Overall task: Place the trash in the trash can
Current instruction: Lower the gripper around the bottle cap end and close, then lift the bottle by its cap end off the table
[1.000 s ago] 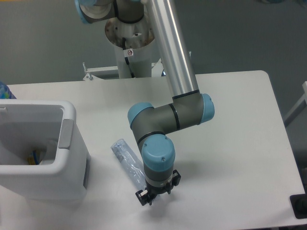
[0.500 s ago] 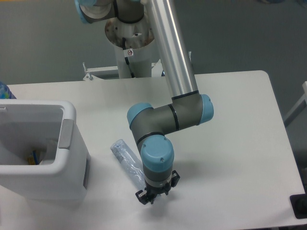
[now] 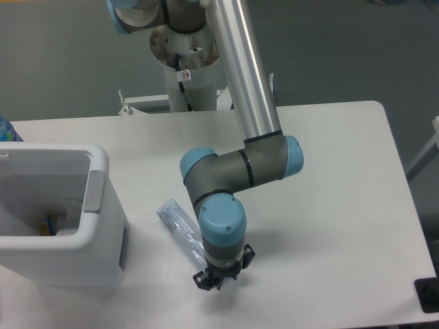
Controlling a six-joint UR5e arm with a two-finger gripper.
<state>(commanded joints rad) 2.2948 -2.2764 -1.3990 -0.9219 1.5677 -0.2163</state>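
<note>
A white tabletop (image 3: 343, 205) with rounded corners is filling most of the view, lying under even, soft light. Behind it a plain grey floor (image 3: 62, 62) is stretching to the top edge. A white metal frame (image 3: 147, 101) is showing just past the tabletop's far edge, and a dark object (image 3: 429, 296) is sitting at the lower right corner.

White table (image 3: 343, 205), grey floor (image 3: 62, 62), blue object (image 3: 5, 128) at left edge

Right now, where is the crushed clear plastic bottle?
The crushed clear bluish plastic bottle lies on the white table, between the large white trash can and the gripper.
</note>
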